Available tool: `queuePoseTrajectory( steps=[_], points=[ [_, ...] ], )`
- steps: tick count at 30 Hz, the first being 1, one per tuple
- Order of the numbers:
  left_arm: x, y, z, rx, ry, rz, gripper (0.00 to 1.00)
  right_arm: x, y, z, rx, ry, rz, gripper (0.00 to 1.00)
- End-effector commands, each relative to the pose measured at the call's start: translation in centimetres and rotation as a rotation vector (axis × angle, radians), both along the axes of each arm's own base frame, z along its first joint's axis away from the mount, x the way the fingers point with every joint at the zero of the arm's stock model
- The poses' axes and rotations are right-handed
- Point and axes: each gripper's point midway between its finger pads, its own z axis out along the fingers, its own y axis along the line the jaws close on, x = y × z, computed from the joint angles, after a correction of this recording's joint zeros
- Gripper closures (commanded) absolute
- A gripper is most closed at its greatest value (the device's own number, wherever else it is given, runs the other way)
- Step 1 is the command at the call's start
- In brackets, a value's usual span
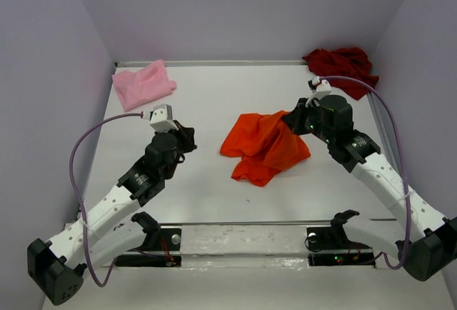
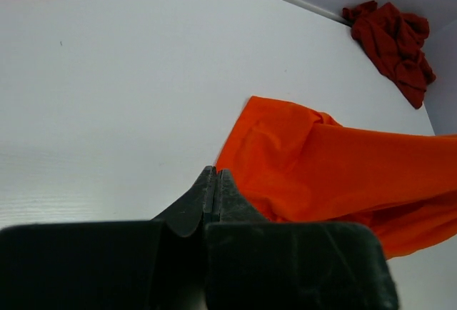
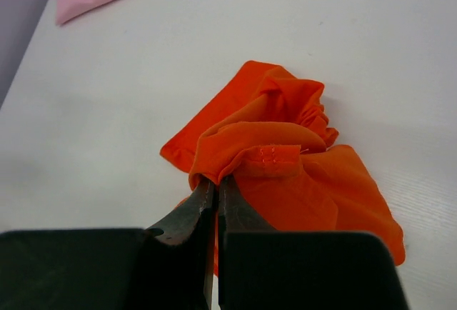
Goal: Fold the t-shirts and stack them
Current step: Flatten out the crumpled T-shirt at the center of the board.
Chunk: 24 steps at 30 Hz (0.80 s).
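Pinches a bunched fold of the crumpled bright orange cloth t-shirt (image 1: 264, 146) mid-table with the right gripper (image 3: 216, 181), jaws clamped on the cloth; parks the left gripper (image 2: 214, 176) pressed together and empty, near the shirt's edge but apart from it. Risks, by the look of it, hauling the heap up as one tangled lump, with several layers caught in a single pinch and no second hold to spread them. Could also lose that small fold mid-lift, or drag it toward the heaped dark red cloth t-shirt (image 1: 341, 67) in the far right corner.
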Motion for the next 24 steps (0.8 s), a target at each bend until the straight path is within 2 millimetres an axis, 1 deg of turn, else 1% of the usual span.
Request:
queuePoseTrajectory(
  steps=[1, 2, 3, 5, 6, 7, 8, 9, 10, 11, 12, 13, 14, 15, 16, 17, 20, 21, 24],
  points=[
    [-0.2, -0.2, -0.6, -0.021, -0.012, -0.006, 1.00, -0.8, 2.2, 4.8, 0.073, -0.094, 0.144, 1.00],
    [0.0, -0.5, -0.9, -0.036, -0.011, -0.009, 1.00, -0.5, 1.9, 4.5, 0.066, -0.089, 0.121, 1.00],
    [0.2, -0.9, -2.7, -0.021, 0.023, -0.019, 1.00, 0.0, 1.5, 3.8, 0.048, -0.077, 0.086, 1.00],
    [0.7, -2.0, -3.6, -0.042, 0.033, -0.040, 1.00, 0.3, 1.3, 3.1, 0.036, -0.064, 0.070, 1.00],
    [1.1, -2.7, -5.1, -0.044, 0.069, -0.048, 1.00, 0.4, 1.3, 2.7, 0.034, -0.053, 0.069, 1.00],
    [1.3, -3.8, -5.5, -0.076, 0.065, -0.081, 1.00, 0.3, 1.4, 2.3, 0.036, -0.041, 0.069, 1.00],
    [1.6, -4.5, -7.1, -0.074, 0.095, -0.096, 1.00, 0.3, 1.4, 2.0, 0.036, -0.034, 0.068, 1.00],
    [1.6, -5.3, -7.8, -0.090, 0.113, -0.120, 1.00, 0.3, 1.3, 1.9, 0.036, -0.032, 0.062, 1.00],
    [2.0, -6.1, -8.0, -0.108, 0.111, -0.135, 1.00, 0.4, 1.3, 1.8, 0.034, -0.032, 0.061, 1.00],
    [2.3, -6.7, -9.9, -0.083, 0.158, -0.144, 1.00, 0.4, 1.2, 1.7, 0.030, -0.030, 0.057, 1.00],
    [2.6, -7.6, -9.9, -0.087, 0.164, -0.173, 1.00, 0.5, 1.0, 1.7, 0.020, -0.035, 0.049, 1.00],
    [2.8, -8.0, -10.4, -0.087, 0.175, -0.180, 0.90, 0.4, 0.8, 1.9, 0.017, -0.042, 0.043, 1.00],
    [3.1, -8.4, -11.6, -0.072, 0.204, -0.185, 0.81, 0.5, 0.6, 2.0, 0.011, -0.045, 0.036, 1.00],
    [3.3, -8.7, -11.8, -0.072, 0.208, -0.192, 0.69, 0.5, 0.4, 1.9, 0.002, -0.047, 0.031, 1.00],
    [3.4, -8.8, -12.2, -0.073, 0.221, -0.187, 0.51, 0.6, 0.2, 1.9, -0.009, -0.050, 0.019, 1.00],
    [3.5, -8.9, -13.0, -0.064, 0.239, -0.182, 0.47, 0.6, 0.1, 2.1, -0.011, -0.056, 0.015, 1.00],
    [3.9, -9.1, -13.6, -0.049, 0.252, -0.176, 0.28, 0.5, -0.1, 2.1, -0.019, -0.060, 0.009, 1.00],
    [4.0, -9.3, -14.1, -0.043, 0.265, -0.180, 0.25, 0.6, -0.2, 2.0, -0.021, -0.056, 0.007, 1.00],
    [4.2, -9.5, -15.3, -0.018, 0.292, -0.182, 0.24, 0.7, -0.2, 1.9, -0.023, -0.056, 0.003, 1.00]
  ],
)
